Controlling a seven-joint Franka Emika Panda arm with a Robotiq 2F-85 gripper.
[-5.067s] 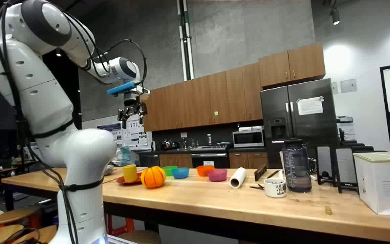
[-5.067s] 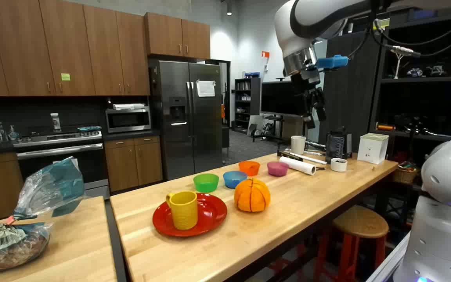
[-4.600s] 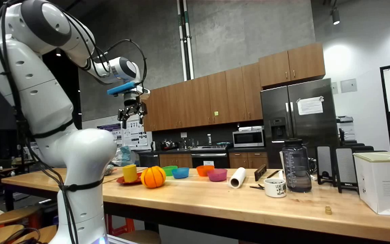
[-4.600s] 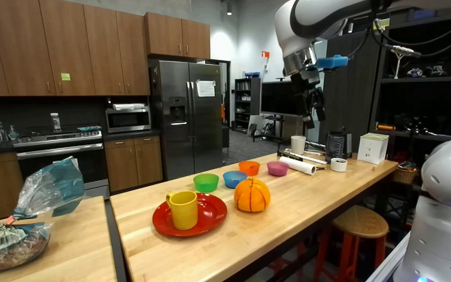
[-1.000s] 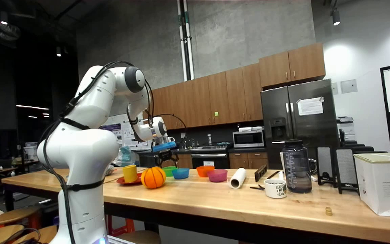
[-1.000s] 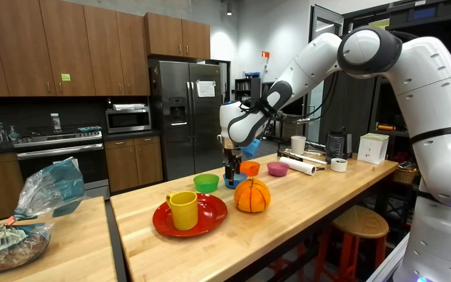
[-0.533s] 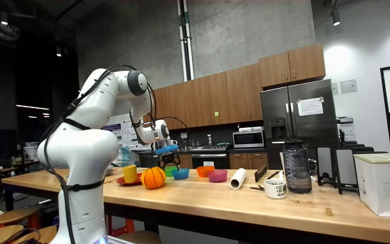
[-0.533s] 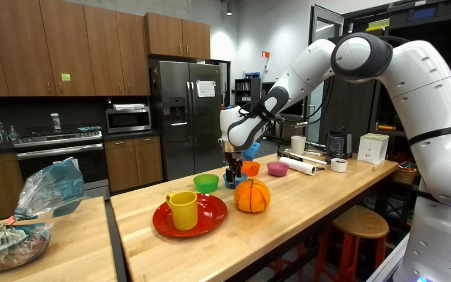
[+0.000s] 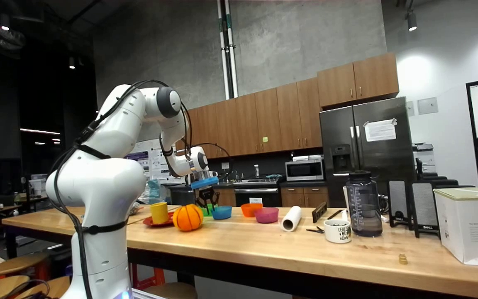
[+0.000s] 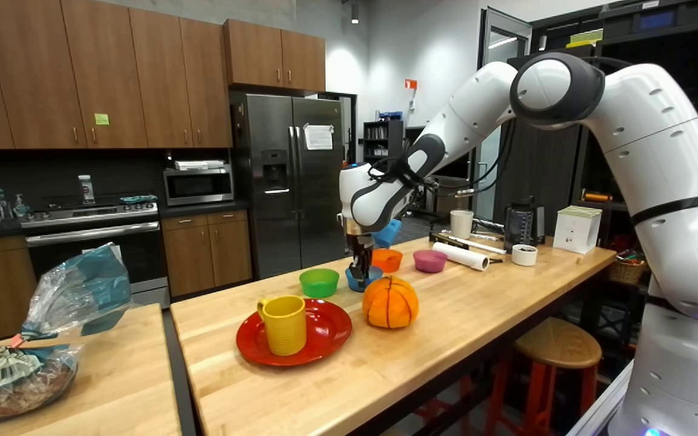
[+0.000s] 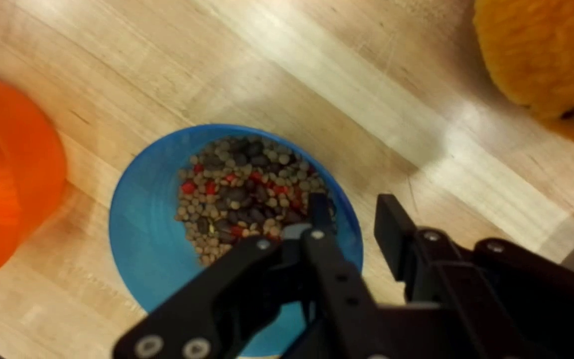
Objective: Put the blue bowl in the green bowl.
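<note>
The blue bowl [image 11: 152,214], partly filled with what look like beans and seeds, stands on the wooden table, also seen in an exterior view [image 9: 222,213]. My gripper [image 11: 352,204] straddles its rim: one finger is over the inside of the bowl, the other pad [image 11: 391,234] is outside. Wood shows between the rim and the outer pad, so the jaws stand partly open, apart from the wall on that side. The green bowl [image 10: 319,283] sits beside the blue bowl; in an exterior view my fingers partly cover it. It is outside the wrist view.
An orange bowl [image 11: 23,174] stands near the blue bowl, and a purple bowl [image 10: 429,261] beyond it. Close on another side is an orange plush pumpkin [image 10: 390,303]. A yellow mug [image 10: 285,330] rests on a red plate [image 10: 331,339]. A white roll [image 10: 461,255] lies farther along.
Over about five seconds the arm came down from high up to the blue bowl. In the last half second the fingers moved closer together around its rim; the bowls stayed put.
</note>
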